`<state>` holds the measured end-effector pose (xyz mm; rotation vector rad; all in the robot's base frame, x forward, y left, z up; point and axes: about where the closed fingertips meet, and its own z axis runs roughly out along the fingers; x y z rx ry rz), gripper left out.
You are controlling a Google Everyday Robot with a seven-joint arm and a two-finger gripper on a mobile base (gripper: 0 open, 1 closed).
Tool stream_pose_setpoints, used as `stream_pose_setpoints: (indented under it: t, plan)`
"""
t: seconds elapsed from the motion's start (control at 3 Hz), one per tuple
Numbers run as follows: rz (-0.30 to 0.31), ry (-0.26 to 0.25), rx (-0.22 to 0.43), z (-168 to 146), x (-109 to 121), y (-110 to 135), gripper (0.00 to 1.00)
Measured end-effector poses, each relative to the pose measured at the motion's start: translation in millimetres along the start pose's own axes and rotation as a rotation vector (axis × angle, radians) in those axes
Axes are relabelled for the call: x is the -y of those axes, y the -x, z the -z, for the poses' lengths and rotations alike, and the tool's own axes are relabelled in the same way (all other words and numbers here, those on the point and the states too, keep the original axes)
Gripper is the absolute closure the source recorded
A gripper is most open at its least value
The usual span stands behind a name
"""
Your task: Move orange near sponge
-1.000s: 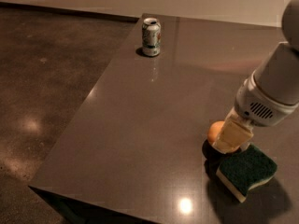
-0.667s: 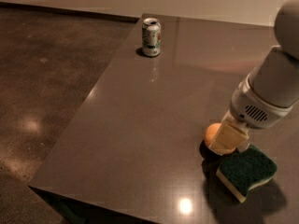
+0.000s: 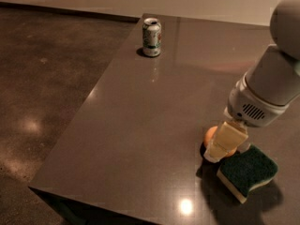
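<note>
— Orange-skinned fruit first: where is the orange?
— Between the jaws of the gripper, which are open around it. The near finger covers most of its front, and peel shows on either side.
— And the sponge?
— Just beside the jaws, to their right in the camera view and a little nearer, green side up on the dark table.
— Anything farther out?
— A soda can stands upright well apart from the jaws, near the table's far left edge.
</note>
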<state>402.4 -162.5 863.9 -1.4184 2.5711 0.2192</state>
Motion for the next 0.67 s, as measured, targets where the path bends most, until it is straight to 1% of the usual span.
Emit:
stream_pose_setpoints:
  t: [0.33, 0.67]
  plan:
    - [0.018, -0.022, 0.026, 28.2, 20.1, 2.3, 0.0]
    - [0.018, -0.022, 0.026, 28.2, 20.1, 2.3, 0.0]
